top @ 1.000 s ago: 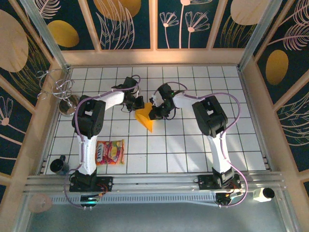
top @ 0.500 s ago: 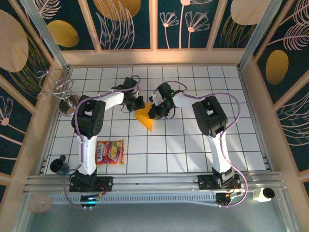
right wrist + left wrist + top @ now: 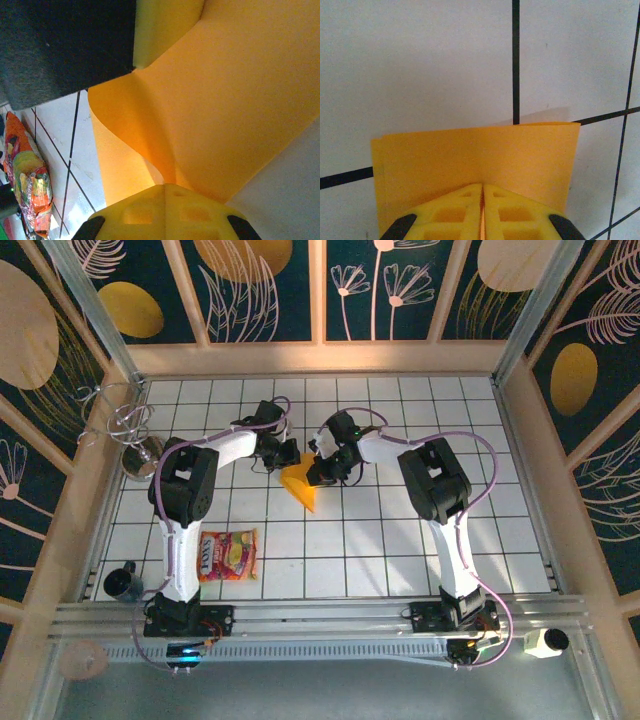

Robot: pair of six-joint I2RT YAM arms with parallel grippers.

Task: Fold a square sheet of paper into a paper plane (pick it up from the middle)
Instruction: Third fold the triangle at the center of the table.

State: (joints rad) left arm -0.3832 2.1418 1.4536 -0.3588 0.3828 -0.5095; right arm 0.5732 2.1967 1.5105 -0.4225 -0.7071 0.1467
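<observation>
Tear risk while both grippers pinch one folded sheet

The square sheet of paper (image 3: 301, 486), folded to a pointed orange-yellow wedge, lies on the tiled table (image 3: 400, 540) a little toward 12 o'clock of its middle, with its tip aimed at about 5 o'clock. The left gripper (image 3: 284, 454) has the paper's corner at 11 o'clock, and the right gripper (image 3: 326, 473) has its edge at 1 o'clock. In both wrist views the yellow fingers are pressed together with the paper nipped between them and no gap visible.

Likely troubles, as I judge them:
- With two tight pinches so near one another, arms pulling apart or twisting unevenly could rip the thin sheet. They could also drag a layer out of line and spoil the crease.
- The right wrist view shows the paper bowed into a loose curl between the grips. Pressing that down carelessly could set a stray wrinkle.
- If one pinch lets go early, the fold may spring open.

Writing: the paper is plain. The red-and-yellow snack packet (image 3: 228, 555), at 7 o'clock of the paper, carries print, and its large letters read "FOX'S".
</observation>
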